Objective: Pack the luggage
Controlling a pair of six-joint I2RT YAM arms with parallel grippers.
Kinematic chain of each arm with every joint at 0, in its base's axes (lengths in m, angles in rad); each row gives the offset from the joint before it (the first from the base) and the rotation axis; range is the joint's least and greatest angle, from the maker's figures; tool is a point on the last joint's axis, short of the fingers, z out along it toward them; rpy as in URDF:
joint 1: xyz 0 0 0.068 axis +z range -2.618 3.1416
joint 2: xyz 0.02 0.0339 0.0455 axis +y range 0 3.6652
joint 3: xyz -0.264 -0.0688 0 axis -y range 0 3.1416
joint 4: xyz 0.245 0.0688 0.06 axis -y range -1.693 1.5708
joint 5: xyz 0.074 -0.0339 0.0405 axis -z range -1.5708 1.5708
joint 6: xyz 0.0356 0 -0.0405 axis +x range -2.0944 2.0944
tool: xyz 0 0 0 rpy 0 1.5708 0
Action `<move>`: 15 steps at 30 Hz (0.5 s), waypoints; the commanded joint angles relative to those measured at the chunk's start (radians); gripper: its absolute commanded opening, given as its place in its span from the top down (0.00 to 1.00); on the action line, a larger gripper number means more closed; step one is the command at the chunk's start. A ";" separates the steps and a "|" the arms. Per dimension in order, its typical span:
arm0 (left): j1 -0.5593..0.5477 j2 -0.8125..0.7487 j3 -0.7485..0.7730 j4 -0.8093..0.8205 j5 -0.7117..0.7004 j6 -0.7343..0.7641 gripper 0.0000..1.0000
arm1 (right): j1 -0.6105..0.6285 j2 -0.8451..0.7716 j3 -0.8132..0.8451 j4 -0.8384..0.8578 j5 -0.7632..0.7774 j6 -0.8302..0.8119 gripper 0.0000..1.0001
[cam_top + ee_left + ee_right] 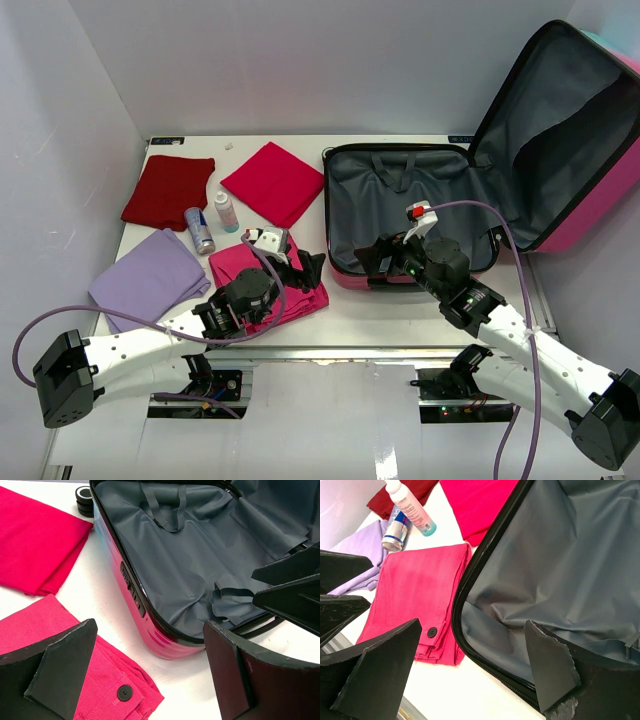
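The luggage (400,195) lies open at the right of the table. Its grey lining (190,570) is bare and its pink lid (575,130) leans up at the far right. A folded pink garment (262,290) with a black button (124,692) lies just left of the case. My left gripper (300,267) hovers open over the garment's right edge, next to the case's front left corner, holding nothing. My right gripper (373,260) stands open at the case's front rim (485,665), also holding nothing. The two grippers are close together, facing each other.
A red cloth (272,182), a dark red cloth (168,190) and a lavender cloth (150,275) lie on the left half of the table. A can (200,230) lies and a small white bottle (226,211) stands between them. The case's wheels (85,500) point to the back.
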 commanded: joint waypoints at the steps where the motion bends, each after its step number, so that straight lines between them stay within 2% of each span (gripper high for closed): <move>1: -0.001 -0.005 0.014 -0.005 -0.009 -0.006 0.02 | 0.004 -0.022 -0.007 0.054 -0.005 -0.012 0.10; 8: -0.001 0.007 0.024 -0.024 -0.073 -0.027 0.03 | 0.004 -0.005 -0.003 0.051 0.007 -0.006 0.10; 11: -0.001 0.024 0.042 -0.068 -0.186 -0.065 0.05 | 0.004 0.005 0.005 0.045 0.010 -0.006 0.10; 14: 0.008 0.047 0.086 -0.211 -0.348 -0.237 0.06 | 0.004 0.009 0.008 0.039 0.028 -0.007 0.10; 15: 0.028 0.055 0.127 -0.306 -0.381 -0.309 0.06 | 0.004 0.012 0.009 0.039 0.036 -0.009 0.10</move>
